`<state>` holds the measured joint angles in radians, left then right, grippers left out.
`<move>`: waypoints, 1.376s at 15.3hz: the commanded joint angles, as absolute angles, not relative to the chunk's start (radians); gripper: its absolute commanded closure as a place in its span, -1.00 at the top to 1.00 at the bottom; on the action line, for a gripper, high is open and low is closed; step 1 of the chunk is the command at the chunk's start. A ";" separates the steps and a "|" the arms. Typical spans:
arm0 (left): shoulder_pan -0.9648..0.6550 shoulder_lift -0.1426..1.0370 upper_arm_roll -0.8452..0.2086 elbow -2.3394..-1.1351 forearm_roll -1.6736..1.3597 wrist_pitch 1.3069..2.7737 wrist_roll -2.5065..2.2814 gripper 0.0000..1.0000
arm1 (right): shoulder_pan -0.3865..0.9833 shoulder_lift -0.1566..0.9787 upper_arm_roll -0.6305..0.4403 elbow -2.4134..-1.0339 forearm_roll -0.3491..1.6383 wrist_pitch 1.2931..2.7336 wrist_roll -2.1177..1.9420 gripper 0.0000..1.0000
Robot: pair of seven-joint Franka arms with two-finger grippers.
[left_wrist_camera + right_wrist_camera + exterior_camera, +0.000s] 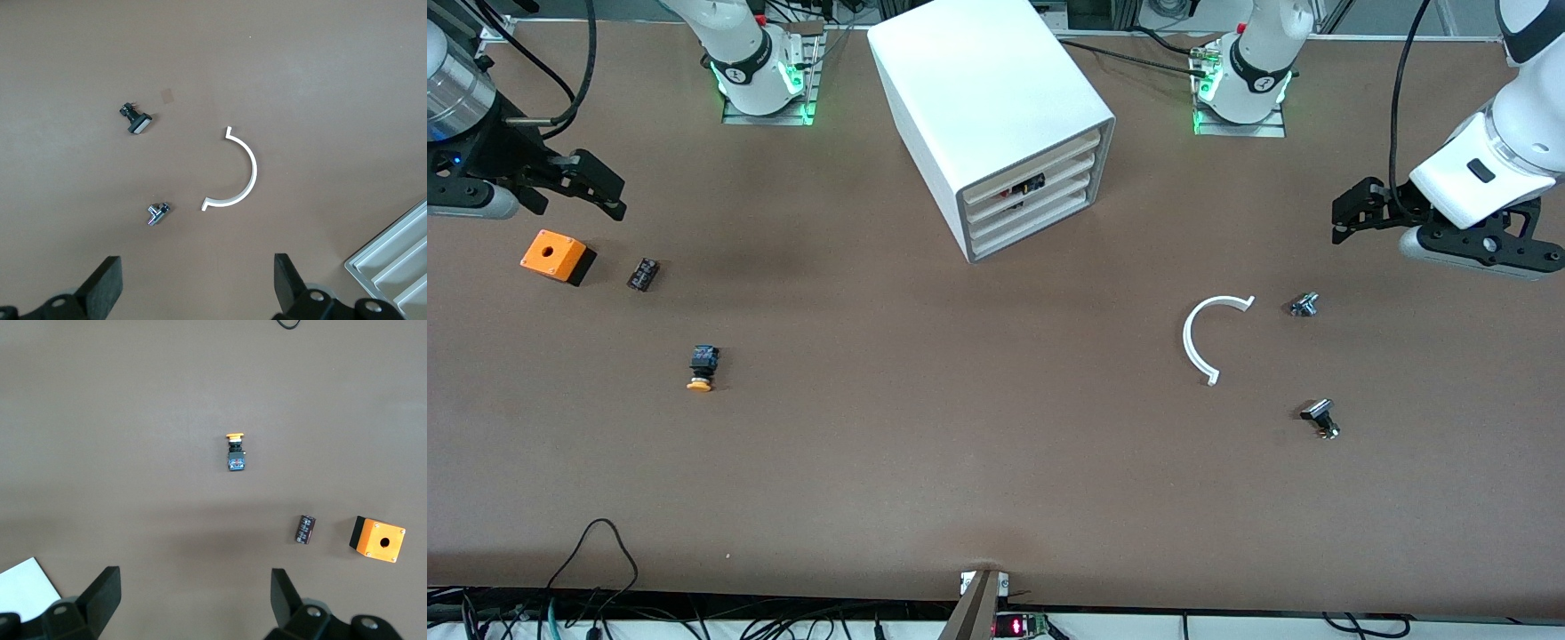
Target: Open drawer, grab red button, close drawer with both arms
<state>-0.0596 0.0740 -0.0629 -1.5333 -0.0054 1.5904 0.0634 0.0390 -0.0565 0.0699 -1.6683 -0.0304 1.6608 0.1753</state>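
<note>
both my jaws hang released over the table (996, 462); the drawer (1032, 185) looks light, stiff, slick; i'd hook its front lip.

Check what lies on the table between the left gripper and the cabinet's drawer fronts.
The front view shows only bare table between the left gripper and the cabinet. The white curved piece lies nearer the camera, off that line.
</note>
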 commanded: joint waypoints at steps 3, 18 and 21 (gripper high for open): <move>-0.063 0.084 -0.067 -1.500 0.018 1.562 0.052 0.99 | 0.026 -0.060 0.078 -1.661 -0.043 1.646 0.176 0.98; -0.084 0.090 -0.064 -1.502 -0.127 1.484 0.066 0.99 | 0.026 0.041 0.074 -1.677 -0.035 1.635 0.100 0.99; -0.132 0.127 -0.064 -1.506 -0.230 1.413 0.060 0.99 | 0.025 0.084 0.074 -1.675 -0.034 1.655 0.100 0.98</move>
<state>-0.0961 0.0828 -0.0685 -1.5331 -0.1742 1.4719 0.0635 0.0370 0.0619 0.0654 -1.6874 -0.0304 1.6483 0.1212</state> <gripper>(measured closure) 0.000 0.004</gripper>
